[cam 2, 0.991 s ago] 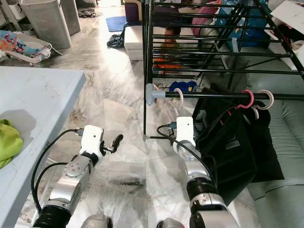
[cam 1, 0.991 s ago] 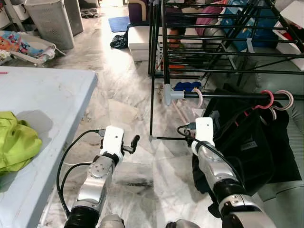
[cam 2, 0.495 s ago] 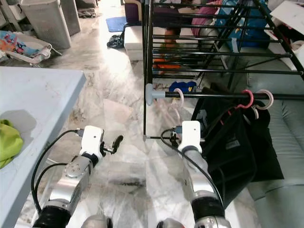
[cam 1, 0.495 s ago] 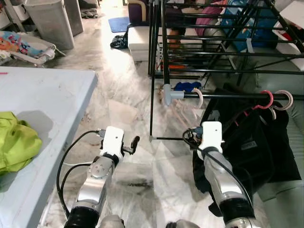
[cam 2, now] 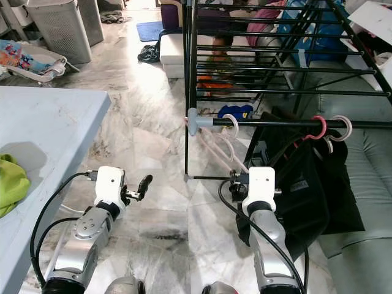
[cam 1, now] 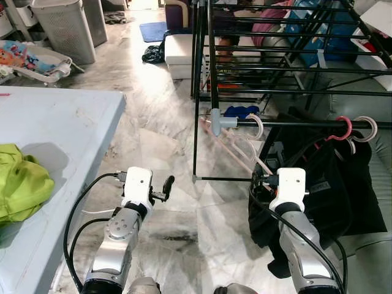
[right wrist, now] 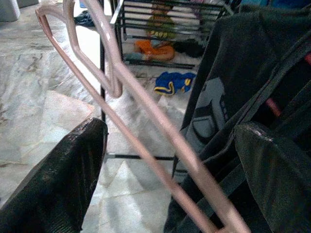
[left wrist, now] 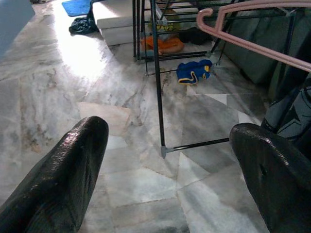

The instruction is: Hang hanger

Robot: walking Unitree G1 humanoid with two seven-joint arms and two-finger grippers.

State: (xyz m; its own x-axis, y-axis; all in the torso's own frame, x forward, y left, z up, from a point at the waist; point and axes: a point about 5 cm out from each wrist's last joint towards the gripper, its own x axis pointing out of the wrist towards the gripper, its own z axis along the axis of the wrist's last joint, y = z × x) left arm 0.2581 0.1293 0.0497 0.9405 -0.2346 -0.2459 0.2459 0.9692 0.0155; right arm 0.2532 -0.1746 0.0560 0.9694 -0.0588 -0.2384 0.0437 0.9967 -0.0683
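1. Two grippers are seen low in frame: the left gripper [cam 1: 164, 188], lower left, is spread wide over bare floor, holding nothing.
2. At centre, the pink hanger [cam 1: 236, 147] is now hooked on the rail [cam 1: 306, 124].
3. Lower right, the right gripper [right wrist: 167, 160] has been drawn back, fingers spread around the hanger's arm without pinching; hanging looks done.

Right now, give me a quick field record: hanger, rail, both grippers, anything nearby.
hanger: pale pink hanger, hook over the rail, empty, hanging tilted
rail: black rail of the drying rack, also carrying a black garment
right gripper: right gripper open, fingers either side of the hanger's arm
left gripper: left gripper open, holding nothing, above the marble floor
nearby: green cloth on grey table
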